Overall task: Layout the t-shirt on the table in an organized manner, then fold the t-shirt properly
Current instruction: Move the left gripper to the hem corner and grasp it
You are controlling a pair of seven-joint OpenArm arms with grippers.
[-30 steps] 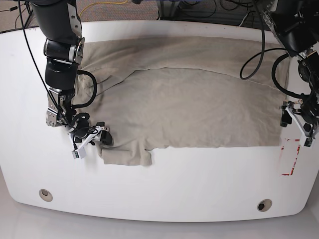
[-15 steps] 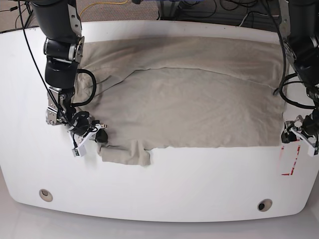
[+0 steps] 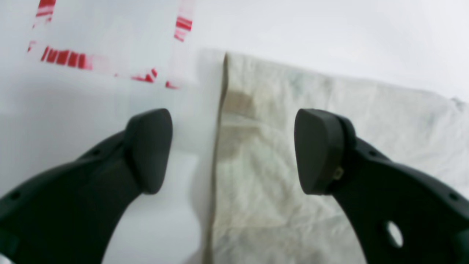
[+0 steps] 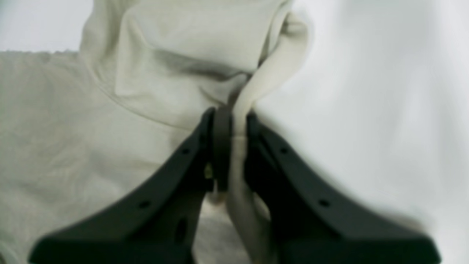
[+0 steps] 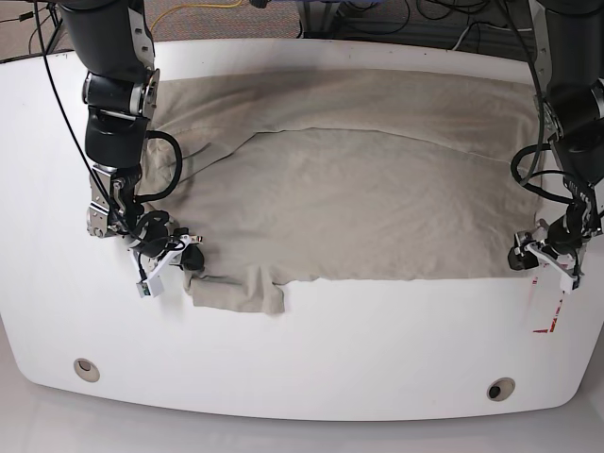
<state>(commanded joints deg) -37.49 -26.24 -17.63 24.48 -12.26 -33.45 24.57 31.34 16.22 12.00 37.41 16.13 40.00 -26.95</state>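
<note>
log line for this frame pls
phase: layout | right hand: shut on t-shirt sleeve | left hand: open, straddling shirt's edge by red mark | table: shirt spread, unfolded

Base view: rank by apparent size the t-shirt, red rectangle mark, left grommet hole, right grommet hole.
1. t-shirt
2. red rectangle mark
3. The two grommet holes, left and right, look alike; no ranking between them.

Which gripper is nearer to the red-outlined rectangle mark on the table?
Left. The left gripper hangs open over the t-shirt's hem corner, right beside the red mark. The right gripper is across the table, shut on the sleeve.
</note>
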